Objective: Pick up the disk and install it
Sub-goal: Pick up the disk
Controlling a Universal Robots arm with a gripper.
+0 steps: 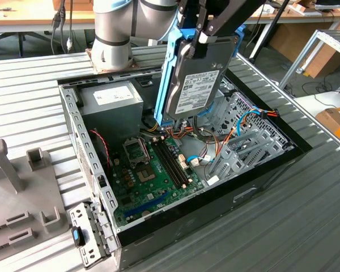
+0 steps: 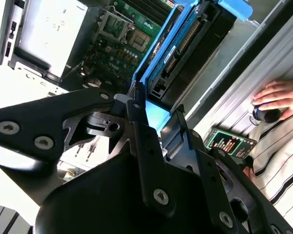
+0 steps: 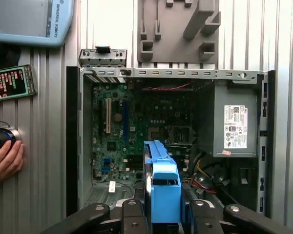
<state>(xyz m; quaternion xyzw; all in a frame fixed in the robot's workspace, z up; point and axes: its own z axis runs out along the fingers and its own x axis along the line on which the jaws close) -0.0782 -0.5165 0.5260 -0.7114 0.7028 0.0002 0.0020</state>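
The disk (image 1: pixel 197 79), a dark hard drive with a white label in bright blue carrier rails, hangs on edge over the open computer case (image 1: pixel 283 153). My gripper (image 1: pixel 194 44) is shut on its upper end, holding it above the motherboard (image 1: pixel 153 170) near the cables. In the first wrist view the blue carrier end (image 3: pixel 163 187) stands between the black fingers (image 3: pixel 132 207), with the case interior beyond it. The second wrist view looks along the disk (image 2: pixel 190 44) from behind the gripper (image 2: pixel 156 109).
A grey power supply (image 1: pixel 110 102) fills the case's back corner and a grey drive cage (image 1: pixel 246 147) sits on the exterior view's right. Outside the case are a metal bracket with a blue clip (image 1: pixel 88 235) and a grey fixture (image 1: pixel 17 192). A person's hand (image 3: pixel 5 161) rests beside the case.
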